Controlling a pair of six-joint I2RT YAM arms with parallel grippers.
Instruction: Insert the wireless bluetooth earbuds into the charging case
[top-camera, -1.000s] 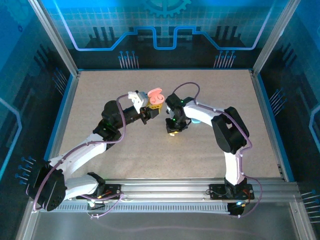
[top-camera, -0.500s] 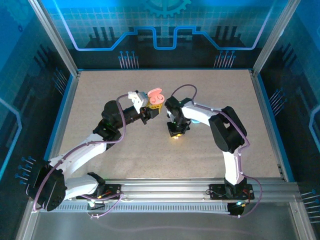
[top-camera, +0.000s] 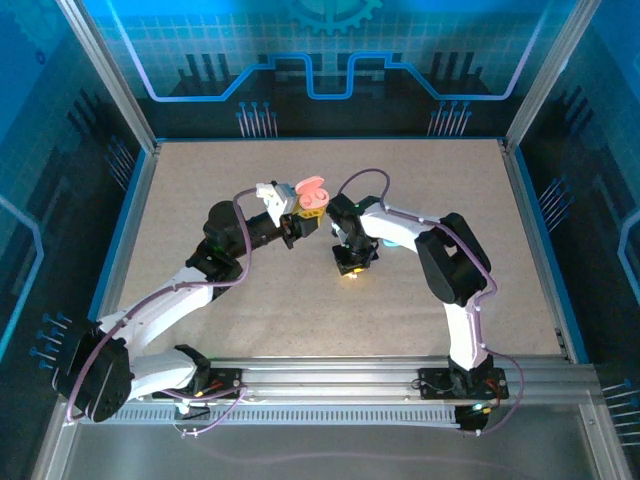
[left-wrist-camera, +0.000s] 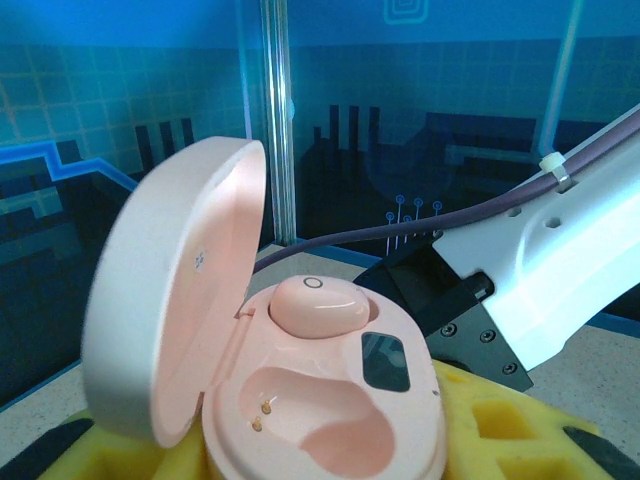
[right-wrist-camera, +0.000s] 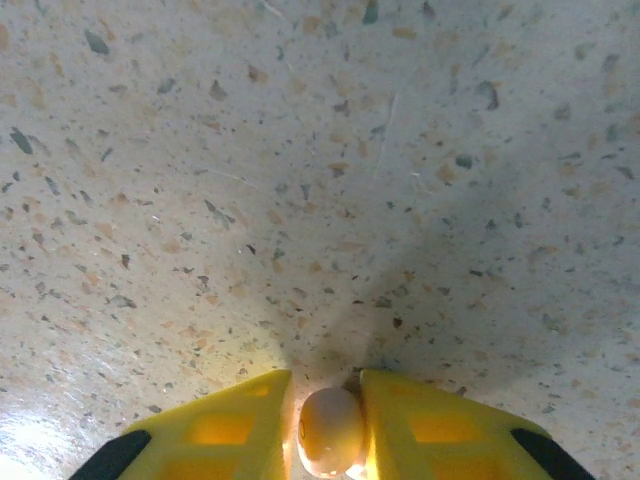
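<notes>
Our right tool (right-wrist-camera: 326, 392) is nearly closed, its yellow fingers (right-wrist-camera: 230, 425) still a little open around a pale pink earbud (right-wrist-camera: 330, 432) at the very tips. It points down, close over the counter (right-wrist-camera: 300, 150). Ahead of it and to either side the speckled surface lies bare. Our left tool (top-camera: 306, 214) is clamped on the pink case (left-wrist-camera: 405, 425), held up off the counter with its lid (left-wrist-camera: 170, 300) swung wide. A second earbud (left-wrist-camera: 318, 307) sits in the far well; the near well (left-wrist-camera: 310, 400) is free. The right arm (left-wrist-camera: 540, 260) passes just behind the case. From above, both tools stand near each other at mid-counter, well apart from the rim (top-camera: 330, 142).
</notes>
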